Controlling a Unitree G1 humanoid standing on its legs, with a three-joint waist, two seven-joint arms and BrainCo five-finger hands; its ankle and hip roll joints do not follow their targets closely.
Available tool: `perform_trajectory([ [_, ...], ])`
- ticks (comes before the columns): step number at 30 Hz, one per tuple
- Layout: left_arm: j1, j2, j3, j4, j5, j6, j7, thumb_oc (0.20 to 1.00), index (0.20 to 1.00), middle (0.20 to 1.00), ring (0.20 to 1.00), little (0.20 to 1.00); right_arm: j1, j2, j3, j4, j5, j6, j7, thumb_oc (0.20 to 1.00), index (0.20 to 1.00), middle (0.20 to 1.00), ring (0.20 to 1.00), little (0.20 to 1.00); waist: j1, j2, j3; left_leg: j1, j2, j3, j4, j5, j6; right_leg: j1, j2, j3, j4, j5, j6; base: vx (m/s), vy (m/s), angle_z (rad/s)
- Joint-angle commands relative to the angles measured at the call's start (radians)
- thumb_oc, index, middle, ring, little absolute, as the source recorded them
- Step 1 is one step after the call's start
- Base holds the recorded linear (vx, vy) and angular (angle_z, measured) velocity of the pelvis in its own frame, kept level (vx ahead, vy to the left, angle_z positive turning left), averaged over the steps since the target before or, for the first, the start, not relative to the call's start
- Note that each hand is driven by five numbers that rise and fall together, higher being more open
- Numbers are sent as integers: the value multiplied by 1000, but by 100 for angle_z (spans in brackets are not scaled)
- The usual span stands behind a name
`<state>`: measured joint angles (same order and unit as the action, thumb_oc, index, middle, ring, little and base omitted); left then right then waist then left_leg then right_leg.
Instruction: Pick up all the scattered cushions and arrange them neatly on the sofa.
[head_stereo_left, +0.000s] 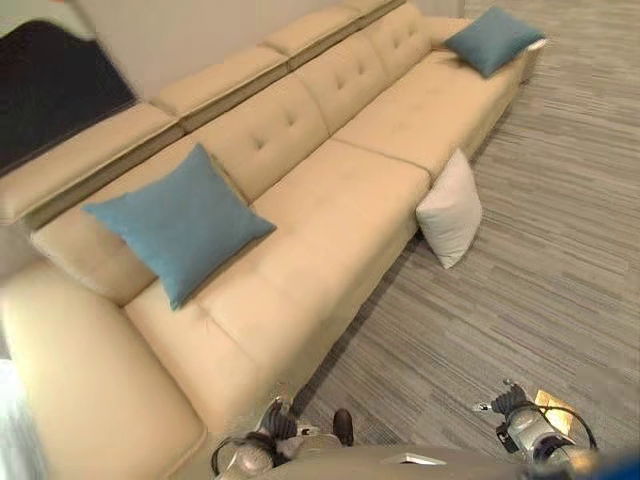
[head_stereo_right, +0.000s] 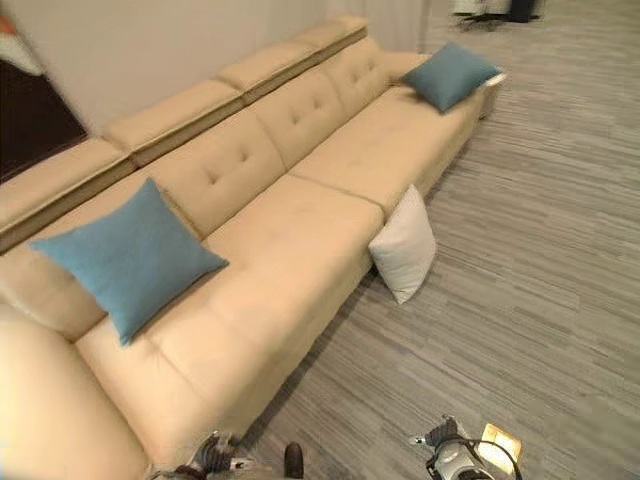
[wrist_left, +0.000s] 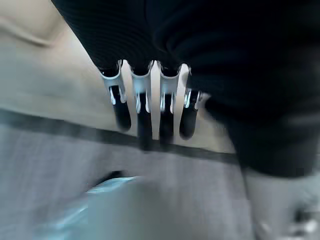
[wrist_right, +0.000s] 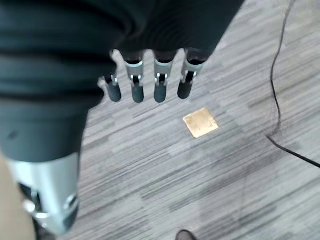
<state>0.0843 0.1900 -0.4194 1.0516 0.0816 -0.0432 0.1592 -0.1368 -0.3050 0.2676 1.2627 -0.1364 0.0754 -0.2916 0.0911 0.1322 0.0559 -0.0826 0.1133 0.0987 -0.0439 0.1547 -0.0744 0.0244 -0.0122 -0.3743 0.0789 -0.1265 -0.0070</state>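
Long beige sofa (head_stereo_left: 330, 220) beside grey floor (head_stereo_left: 560, 280). Near blue cushion (head_stereo_left: 180, 222) leans against the backrest; far blue cushion (head_stereo_left: 492, 40) lies on the end seat. White cushion (head_stereo_left: 450, 210) stands on the floor, leaning on the sofa front. Wrist views: left hand (wrist_left: 150, 100) and right hand (wrist_right: 150, 85) hang with fingers straight, empty; a brass floor plate (wrist_right: 200, 122) lies beyond the right.
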Motion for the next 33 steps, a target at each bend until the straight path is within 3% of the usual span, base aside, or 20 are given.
perform_trajectory([
  [1,-199,-43,-7,93,55,1,26,1000,1000,1000,1000,1000,-63,53,5,5,37,-33,-34,1000,1000,1000,1000,1000,-37,-64,83,82,-113,-7,39,-174,72,36,-71,89,-97,45,96,-39,-134,-5],
  [5,-233,-64,-36,102,60,2,34,1000,1000,1000,1000,1000,-42,44,-12,10,64,-47,-50,1000,1000,1000,1000,1000,-55,-79,104,44,-95,-11,138,-203,50,50,-59,96,-118,47,81,-48,-139,-17],
  [6,-254,-73,-52,104,48,0,43,1000,1000,1000,1000,1000,-38,45,-5,21,64,-51,-55,1000,1000,1000,1000,1000,-46,-89,122,10,-140,-114,186,-214,44,42,-55,120,-125,57,76,-22,-32,-8],
  [7,-254,-73,-52,104,48,0,43,1000,1000,1000,1000,1000,-38,45,-5,21,64,-51,-55,1000,1000,1000,1000,1000,-46,-89,122,9,-140,-115,187,-214,44,42,-55,120,-125,57,76,3,-40,-13],
  [8,-258,-74,-50,105,42,-1,45,1000,1000,1000,1000,1000,-32,39,-10,28,60,-54,-55,1000,1000,1000,1000,1000,-40,-94,120,0,-174,-189,176,-228,48,36,-49,144,-129,64,80,48,-11,-33],
  [16,-252,-64,-37,100,34,-4,46,1000,1000,1000,1000,1000,-12,38,-15,27,29,-50,-56,1000,1000,1000,1000,1000,-53,-93,115,52,-177,-164,93,-230,85,22,-44,207,-128,82,96,53,85,-41],
  [20,-254,-53,-27,91,25,-6,48,1000,1000,1000,1000,1000,-16,47,-1,30,5,-37,-45,1000,1000,1000,1000,1000,-44,-96,128,54,-174,-133,87,-242,109,-29,-55,230,-44,74,109,-10,96,-42],
  [22,-254,-42,-14,86,17,-7,47,1000,1000,1000,1000,1000,-33,49,11,31,-11,-33,-38,1000,1000,1000,1000,1000,-33,-95,145,58,-163,-102,88,-254,127,-105,-70,205,77,73,134,-48,91,-96],
  [23,-256,-35,-6,89,13,-8,47,1000,1000,1000,1000,1000,-49,50,15,30,-20,-26,-33,1000,1000,1000,1000,1000,-22,-94,156,69,-155,-78,88,-265,130,-162,-111,137,151,87,155,44,21,-145],
  [24,-249,-32,0,88,12,-7,45,1000,1000,1000,1000,1000,-53,48,17,35,-33,-17,-32,1000,1000,1000,1000,1000,-10,-92,158,94,-150,-48,78,-278,129,-172,-163,27,139,110,154,142,-57,-130],
  [25,-240,-31,8,87,14,-7,40,1000,1000,1000,1000,1000,-51,45,17,43,-36,-15,-32,1000,1000,1000,1000,1000,-5,-95,157,111,-145,-29,72,-286,128,-176,-179,-22,89,128,144,260,-151,-102],
  [30,-227,-43,15,102,4,-14,43,1000,1000,1000,1000,1000,-6,34,2,64,-27,-21,-28,1000,1000,1000,1000,1000,-21,-94,137,150,-138,-38,101,-326,103,-158,-164,3,-21,157,132,215,-168,-23],
  [33,-230,-62,22,105,-33,-9,45,1000,1000,1000,1000,1000,3,29,-10,63,-2,-36,-40,1000,1000,1000,1000,1000,-15,-92,131,134,-94,-47,191,-329,54,-84,-123,-8,-62,122,98,186,-273,40],
])
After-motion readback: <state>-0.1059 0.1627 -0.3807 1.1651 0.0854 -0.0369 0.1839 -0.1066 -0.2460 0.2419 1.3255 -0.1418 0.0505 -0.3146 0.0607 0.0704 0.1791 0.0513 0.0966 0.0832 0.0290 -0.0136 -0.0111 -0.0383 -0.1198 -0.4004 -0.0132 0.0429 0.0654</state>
